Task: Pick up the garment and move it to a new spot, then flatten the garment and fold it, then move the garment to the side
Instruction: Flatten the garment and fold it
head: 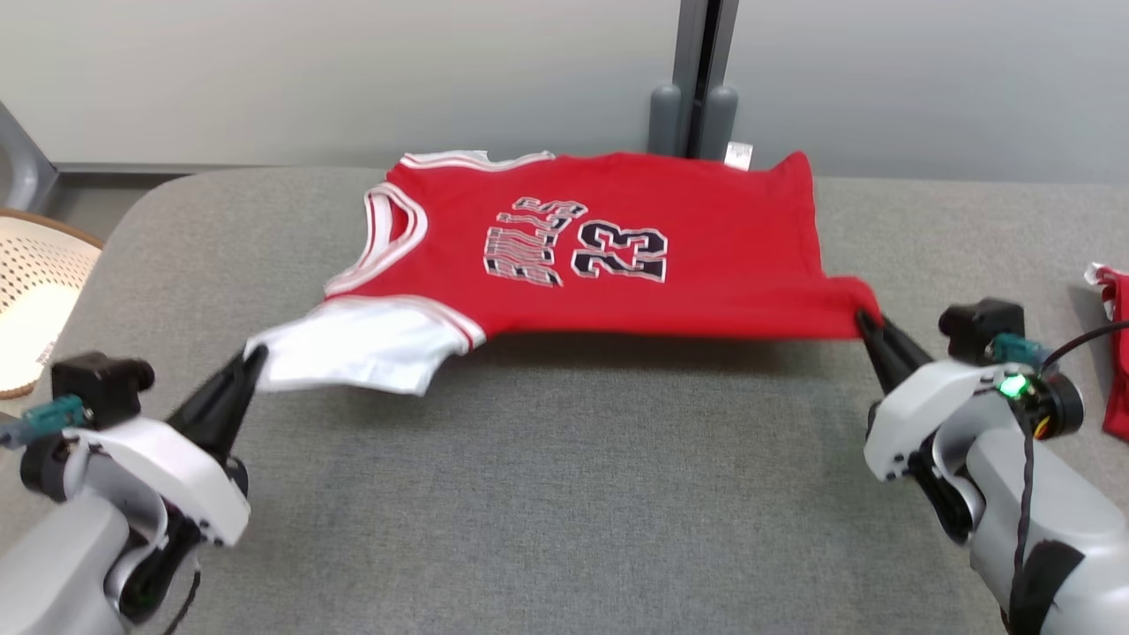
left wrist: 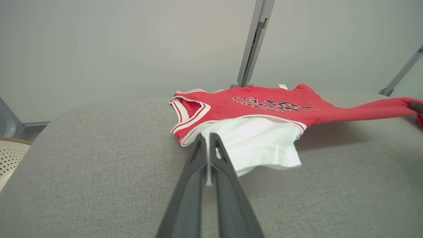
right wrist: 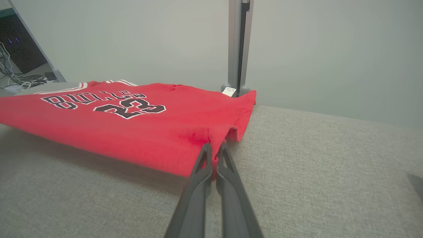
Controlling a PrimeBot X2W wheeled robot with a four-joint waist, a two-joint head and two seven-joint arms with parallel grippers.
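Closest in, the left hand (head: 253, 355) is closed on the corner of a white panel (head: 353, 346) at the near left of the jersey (head: 617, 265), with the fabric pinched between its two dark fingers. The right hand (head: 863, 319) is likewise clamped shut on the red near-right corner at the hem.

Between the two hands the jersey's near edge is pulled taut and lifted off the worktop (head: 564, 494), casting a band of shadow beneath it. Its far edge lies down on the surface, close to the worktop's back edge.

The jersey's long axis runs left to right across the worktop. The white-trimmed neck and armhole are toward the robot's left and the hem toward its right, so the "BULLS 23" print faces up and reads sideways in the head view. A small white label (head: 739, 155) sticks out at the far right corner.

On the near side of the jersey, a broad stretch of bare grey fabric surface lies between the hands. To the left the worktop ends in a rounded corner, and a pale perforated basket (head: 35, 282) stands just beyond it. At the right edge lies another red cloth (head: 1117, 353), near the right arm. Behind the worktop a plain pale wall (head: 265, 79) rises, and a grey post (head: 701, 70) stands against it just behind the jersey's far edge.
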